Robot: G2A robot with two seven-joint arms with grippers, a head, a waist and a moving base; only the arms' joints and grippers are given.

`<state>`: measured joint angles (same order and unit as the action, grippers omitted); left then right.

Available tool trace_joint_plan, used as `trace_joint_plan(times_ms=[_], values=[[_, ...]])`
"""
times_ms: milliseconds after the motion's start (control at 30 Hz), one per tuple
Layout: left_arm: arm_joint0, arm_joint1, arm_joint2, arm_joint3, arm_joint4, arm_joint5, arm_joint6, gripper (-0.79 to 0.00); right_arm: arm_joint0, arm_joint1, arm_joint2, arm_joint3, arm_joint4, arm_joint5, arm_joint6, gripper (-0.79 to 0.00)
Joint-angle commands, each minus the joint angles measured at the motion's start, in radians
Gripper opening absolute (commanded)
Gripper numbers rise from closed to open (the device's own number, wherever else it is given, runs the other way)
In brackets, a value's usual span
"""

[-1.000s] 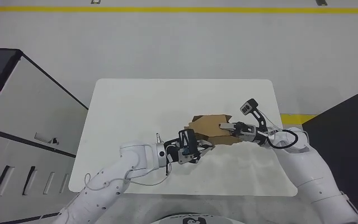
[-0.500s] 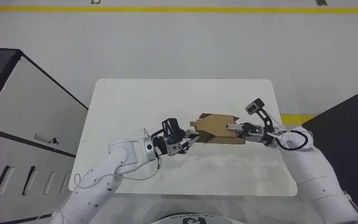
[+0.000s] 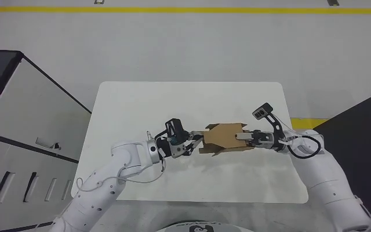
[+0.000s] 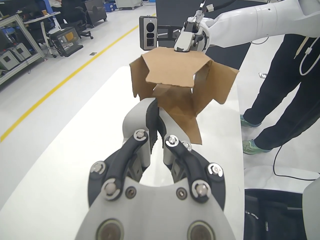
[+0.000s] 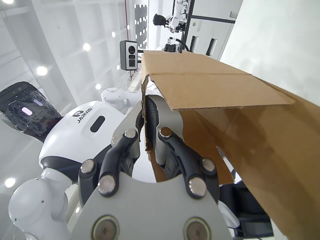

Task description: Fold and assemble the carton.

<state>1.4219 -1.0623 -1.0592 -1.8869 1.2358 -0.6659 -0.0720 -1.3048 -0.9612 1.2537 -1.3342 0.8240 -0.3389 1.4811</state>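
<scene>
Tabletop, white with rounded corners, stands on a pale floor crossed by a yellow line. A grey cabinet stands off the table's left side.

The brown cardboard carton is over the table's middle-right part, between the two grippers. It is opened into a rough tube, and the flaps at its left end are splayed outward. The right gripper is clamped on a panel edge at the carton's right end. The left gripper has its fingers pressed together at the edge of a hanging flap. Whether cardboard sits between them I cannot tell, as that flap covers one fingertip.
</scene>
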Motion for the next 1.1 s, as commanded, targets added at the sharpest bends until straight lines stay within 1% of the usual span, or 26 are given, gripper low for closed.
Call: trace_joint_plan(times_ms=[0, 233, 700, 1067], values=[[-0.002, 0.000, 0.002, -0.002, 0.000, -0.004, -0.001, -0.785, 0.002, 0.000, -0.003, -0.003, -0.022, 0.000, 0.000, -0.785], [-0.010, -0.001, 0.000, 0.006, -0.005, -0.007, -0.001, -0.785, 0.004, 0.001, -0.012, -0.032, -0.085, 0.002, 0.002, -0.785], [0.000, 0.004, -0.028, 0.012, -0.002, 0.001, 0.007, -0.785, -0.008, 0.010, -0.003, -0.076, -0.098, 0.014, 0.014, -0.785], [0.012, 0.007, -0.028, -0.018, 0.020, 0.004, -0.030, -0.785, -0.015, 0.018, -0.003, -0.079, -0.160, -0.015, -0.015, -0.785]])
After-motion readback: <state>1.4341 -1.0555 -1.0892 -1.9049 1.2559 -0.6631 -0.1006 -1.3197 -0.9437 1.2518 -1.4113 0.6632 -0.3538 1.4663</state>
